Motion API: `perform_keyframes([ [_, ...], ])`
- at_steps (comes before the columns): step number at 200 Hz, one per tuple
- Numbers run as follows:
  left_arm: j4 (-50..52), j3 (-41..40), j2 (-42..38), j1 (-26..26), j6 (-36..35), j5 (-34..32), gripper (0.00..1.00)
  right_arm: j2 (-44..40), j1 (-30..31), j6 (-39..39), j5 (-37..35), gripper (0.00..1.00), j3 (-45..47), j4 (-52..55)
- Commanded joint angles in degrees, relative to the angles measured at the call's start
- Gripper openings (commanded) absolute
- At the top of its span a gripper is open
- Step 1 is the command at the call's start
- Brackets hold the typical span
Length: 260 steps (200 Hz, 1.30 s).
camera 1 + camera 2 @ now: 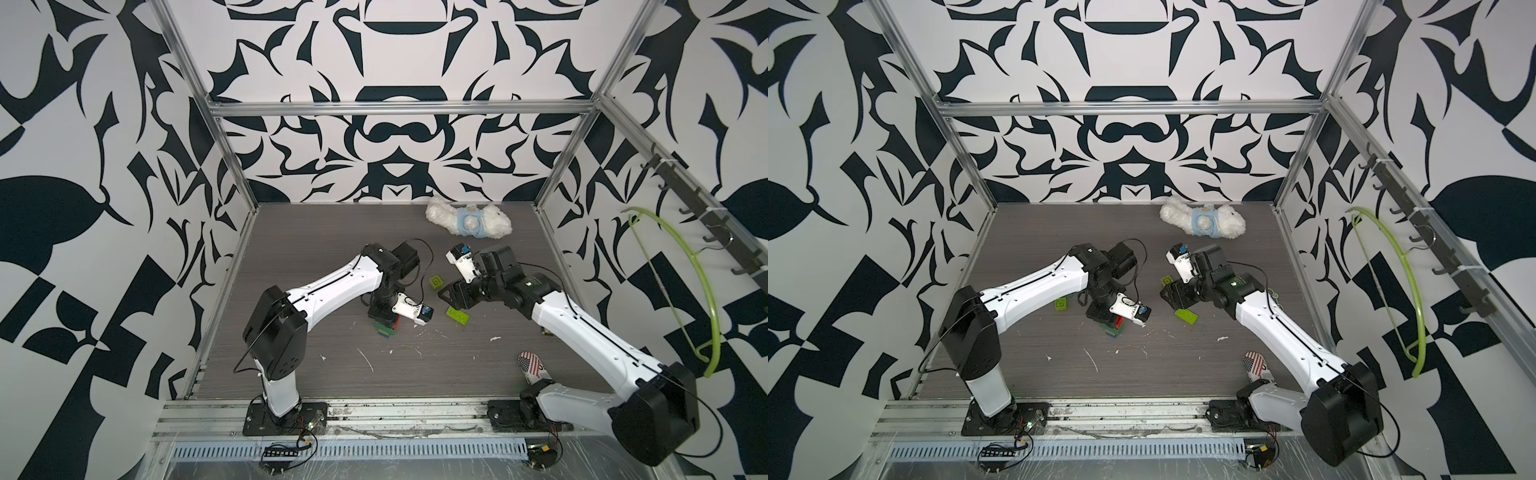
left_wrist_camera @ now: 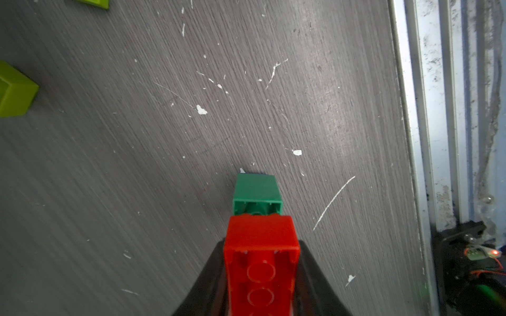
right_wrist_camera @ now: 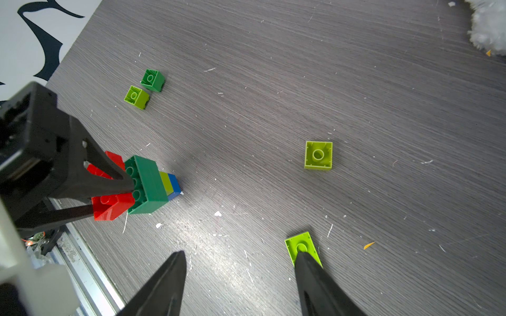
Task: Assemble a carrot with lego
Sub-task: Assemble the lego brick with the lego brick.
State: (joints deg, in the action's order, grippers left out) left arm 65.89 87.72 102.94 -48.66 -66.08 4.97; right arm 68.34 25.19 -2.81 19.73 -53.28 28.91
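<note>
Clamping my left gripper (image 3: 113,198) narrow on the red brick (image 2: 260,238) of the carrot (image 3: 153,186), blue tip down at the table (image 3: 273,82); light, stiff, slick plastic, I judge, so flat sides grip best; my right gripper (image 3: 241,262) hangs wide over a lime brick (image 3: 299,245).

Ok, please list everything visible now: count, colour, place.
carrot stack: one; blue, lime, dark green, red; in the left gripper.
lime bricks: three, lime, loose on the table.
dark green brick: one, dark green, beside a lime brick.
plush toy: one, white and blue, far table edge.
flag-patterned item: one, striped, by right arm base.
hanger: one, lime, on wall hooks.
left gripper: one, black, shut on carrot stack.
right gripper: one, black, open, empty.
</note>
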Motion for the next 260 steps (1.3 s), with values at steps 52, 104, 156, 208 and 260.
perform_keyframes([
  [52,0.93,-0.29,0.71,-0.11,-2.44,0.02,0.02,-0.15,-0.29,0.61,-0.22,0.68,-0.27,0.08],
  [104,0.68,-1.06,0.94,-0.38,-2.58,-0.16,0.02,-0.13,-0.27,0.76,-0.21,0.68,-0.25,0.29],
  [156,0.53,-1.29,2.01,-0.82,-2.34,-1.52,0.02,0.13,-0.31,0.74,-0.02,0.68,-0.26,0.34],
  [208,0.56,-1.74,1.79,-1.26,-2.29,-1.74,0.02,0.21,-0.28,0.84,0.05,0.68,-0.16,0.33],
  [260,0.32,-2.47,1.58,-1.61,-2.38,-2.22,0.02,0.48,-0.26,0.83,0.31,0.68,-0.16,0.25],
])
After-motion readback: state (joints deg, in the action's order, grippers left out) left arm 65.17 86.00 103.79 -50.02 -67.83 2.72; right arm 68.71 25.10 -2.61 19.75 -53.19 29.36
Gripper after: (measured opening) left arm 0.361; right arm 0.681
